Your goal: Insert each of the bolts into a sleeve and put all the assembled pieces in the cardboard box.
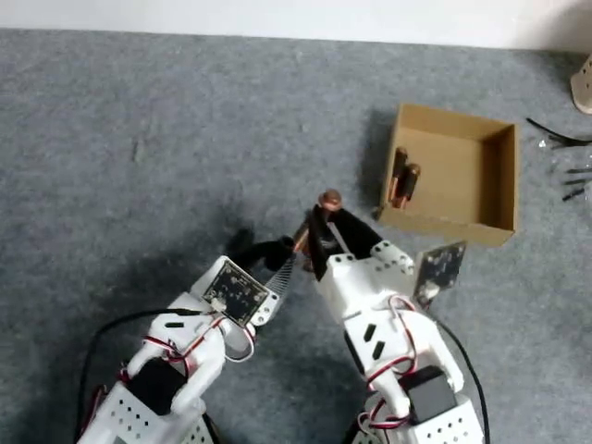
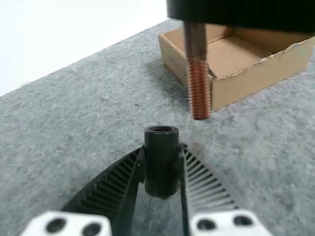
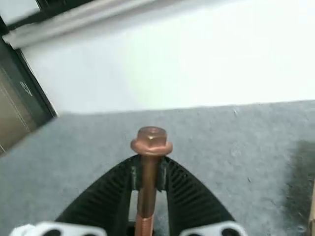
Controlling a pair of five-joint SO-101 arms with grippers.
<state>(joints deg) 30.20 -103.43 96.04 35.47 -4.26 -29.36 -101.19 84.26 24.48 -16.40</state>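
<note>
While the left gripper (image 2: 162, 150) clamps the sleeve (image 2: 161, 164) upright and the right gripper (image 3: 147, 169) grips the bolt (image 3: 151, 142), its tip, offset from the bore, should be centred before lowering.

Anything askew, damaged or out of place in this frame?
Nothing damaged or spilled. One misalignment: the bolt in the right tool hangs off to one side of the sleeve mouth, not over it. The sleeve sits upright in the left tool. Two pieces lie in the box.
</note>
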